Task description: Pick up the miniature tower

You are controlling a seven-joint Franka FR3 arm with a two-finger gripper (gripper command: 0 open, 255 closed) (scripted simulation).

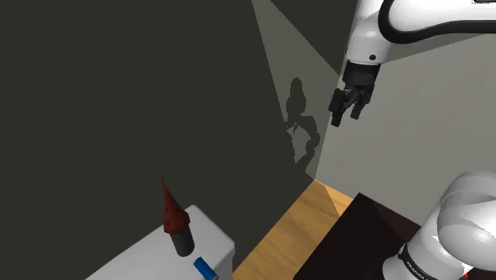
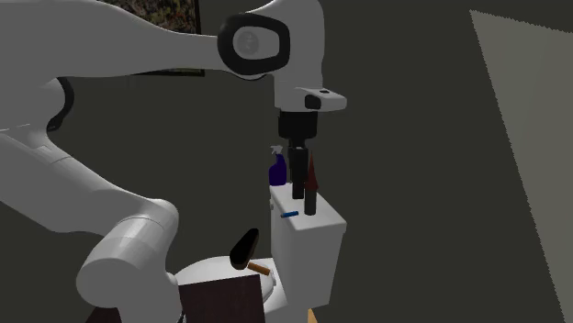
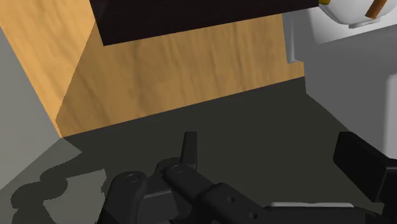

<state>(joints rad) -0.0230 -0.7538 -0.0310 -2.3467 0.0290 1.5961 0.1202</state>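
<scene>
1. Claw hangs in mid-air; I see its fingers spread apart, gripping nothing.
2. Miniature tower stands upright on the white toilet tank, at the claw's 8 o'clock in the shoulder view.

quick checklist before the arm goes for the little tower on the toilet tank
1. Target found: ok. The miniature tower stands upright on the toilet tank lid.
2. Fingers open: ok. They stand apart in the wrist view.
3. Gripper empty: ok.
4. Gripper above the tower: not ok. In the shoulder view it hangs high by the wall corner, well off to the right.
5. Room beside the tower: cannot tell. A blue object lies near its base.
</scene>
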